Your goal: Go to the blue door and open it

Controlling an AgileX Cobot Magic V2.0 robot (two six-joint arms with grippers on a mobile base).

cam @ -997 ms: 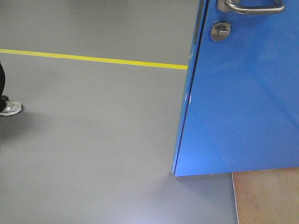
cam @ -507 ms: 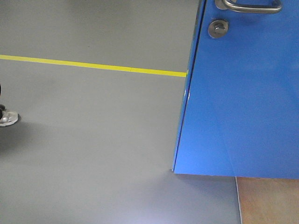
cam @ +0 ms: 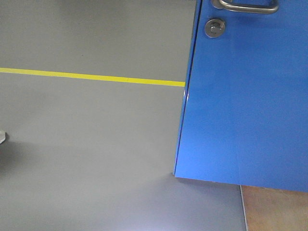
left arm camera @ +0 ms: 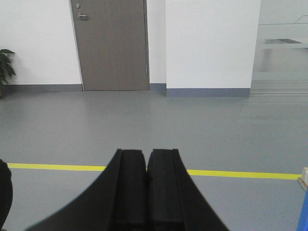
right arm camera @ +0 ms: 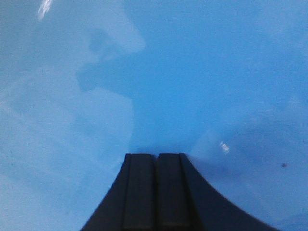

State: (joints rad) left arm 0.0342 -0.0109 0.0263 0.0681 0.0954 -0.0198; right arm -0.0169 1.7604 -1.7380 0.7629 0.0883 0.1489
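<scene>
The blue door (cam: 245, 106) fills the right half of the front view, standing ajar with its free edge toward the grey floor. Its silver lever handle (cam: 248, 6) sits at the top edge, the round lock (cam: 214, 27) just below. In the right wrist view glossy blue door (right arm camera: 192, 72) fills the whole picture, and my right gripper (right arm camera: 156, 155) is shut with its tips right at the panel. My left gripper (left arm camera: 146, 151) is shut, empty, and points across open floor. A sliver of blue door (left arm camera: 303, 216) shows at the bottom right of the left wrist view.
A yellow floor line (cam: 91, 77) runs across the grey floor to the door's edge. A wooden base (cam: 274, 209) lies under the door. A shoe tip (cam: 2, 136) shows at the far left. Far off stand a brown door (left arm camera: 111, 45), white walls and a plant (left arm camera: 5, 65).
The door's edge has shifted left and its handle and lock have slid left in the front view. The yellow line sits lower. The person's shoe has almost left the frame.
</scene>
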